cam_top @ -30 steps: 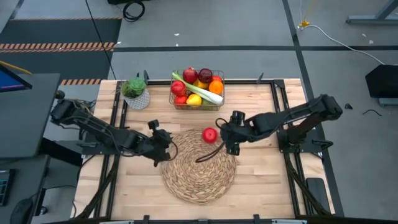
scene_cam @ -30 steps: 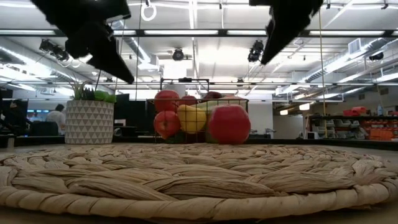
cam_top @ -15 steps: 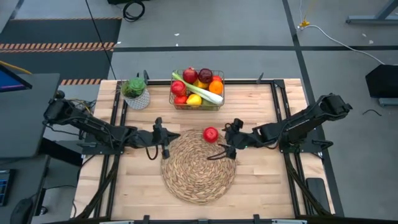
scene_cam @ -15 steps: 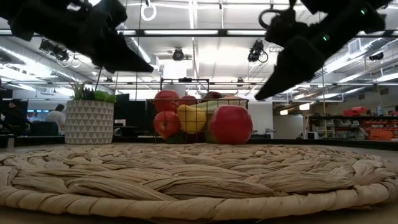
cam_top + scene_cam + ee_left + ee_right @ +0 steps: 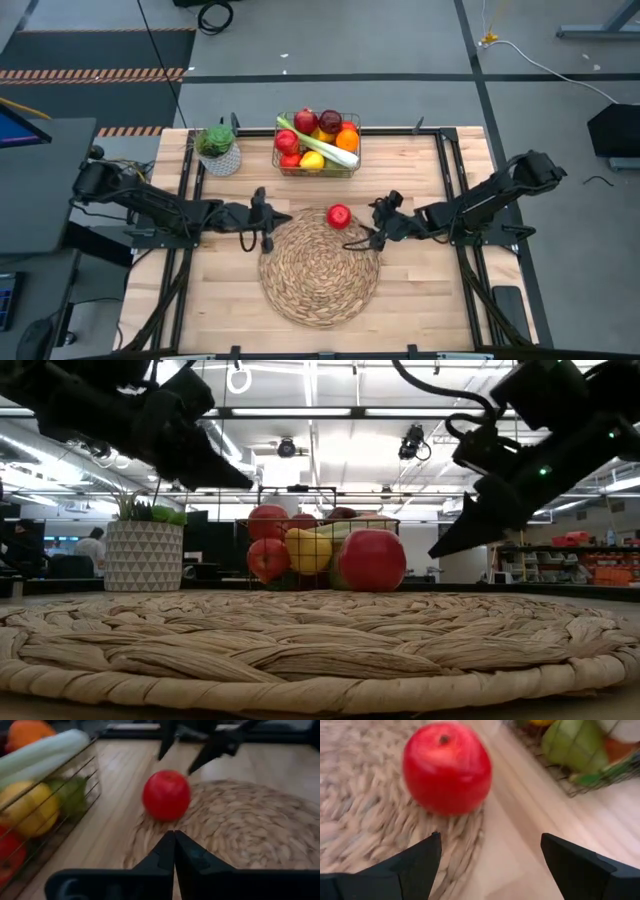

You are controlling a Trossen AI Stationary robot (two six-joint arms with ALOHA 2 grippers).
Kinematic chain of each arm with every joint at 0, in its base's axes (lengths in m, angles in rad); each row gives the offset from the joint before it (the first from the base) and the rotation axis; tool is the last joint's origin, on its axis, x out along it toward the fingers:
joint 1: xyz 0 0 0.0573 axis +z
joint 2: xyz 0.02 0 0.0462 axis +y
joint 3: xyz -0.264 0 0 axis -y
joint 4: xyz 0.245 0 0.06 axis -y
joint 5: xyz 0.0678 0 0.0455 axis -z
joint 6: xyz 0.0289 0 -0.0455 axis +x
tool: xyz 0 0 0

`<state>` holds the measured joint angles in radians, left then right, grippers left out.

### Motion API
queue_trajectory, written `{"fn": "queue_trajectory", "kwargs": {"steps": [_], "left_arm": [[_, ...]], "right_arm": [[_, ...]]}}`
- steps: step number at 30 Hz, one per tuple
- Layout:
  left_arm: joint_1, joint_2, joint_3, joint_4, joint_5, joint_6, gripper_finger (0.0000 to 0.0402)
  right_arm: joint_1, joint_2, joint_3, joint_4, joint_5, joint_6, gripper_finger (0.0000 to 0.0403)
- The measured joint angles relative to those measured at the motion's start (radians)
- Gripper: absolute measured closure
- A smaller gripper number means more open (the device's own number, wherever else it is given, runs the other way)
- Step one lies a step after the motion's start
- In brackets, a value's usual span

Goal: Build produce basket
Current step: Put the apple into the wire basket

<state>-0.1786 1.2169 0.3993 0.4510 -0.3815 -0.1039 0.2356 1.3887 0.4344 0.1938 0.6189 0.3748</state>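
The wire basket point(image 5: 317, 146) stands at the table's far middle, filled with apples, an orange, a lemon and a leek. One red apple point(image 5: 338, 216) rests on the far edge of the round straw mat point(image 5: 320, 270); it also shows in the left wrist view point(image 5: 166, 795) and the right wrist view point(image 5: 446, 767). My left gripper point(image 5: 268, 221) is shut and empty, level, left of the apple and pointing at it point(image 5: 174, 840). My right gripper point(image 5: 378, 236) is open and empty, right of the apple, its fingers spread wide point(image 5: 490, 852).
A white pot with a green plant point(image 5: 218, 150) stands at the far left, beside the basket. The mat covers the table's middle. Bare wood point(image 5: 420, 290) lies to either side of the mat and toward the near edge.
My right gripper has stayed just right of the apple and sunk lower. My left gripper has gone from the mat's left rim a little toward the right and turned level, pointing at the apple. The apple has stayed in place.
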Motion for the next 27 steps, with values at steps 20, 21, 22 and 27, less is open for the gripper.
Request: {"fn": "queue_trajectory", "kwargs": {"steps": [20,21,22,27], "left_arm": [[0.390,0.097,0.041,0.111,0.393,0.197,0.0391],[0.401,0.117,0.054,0.110,0.419,0.206,0.0388],[0.412,0.139,0.069,0.111,0.441,0.217,0.0385],[0.433,0.249,0.175,0.005,0.484,0.280,0.0374]], "right_arm": [[-0.185,0.018,-0.021,0.089,-0.119,-0.118,0.0057],[-0.199,0.018,-0.021,0.090,-0.142,-0.124,0.0057],[-0.210,0.018,-0.021,0.091,-0.165,-0.134,0.0057],[-0.229,0.019,-0.021,0.123,-0.203,-0.198,0.0057]]}}
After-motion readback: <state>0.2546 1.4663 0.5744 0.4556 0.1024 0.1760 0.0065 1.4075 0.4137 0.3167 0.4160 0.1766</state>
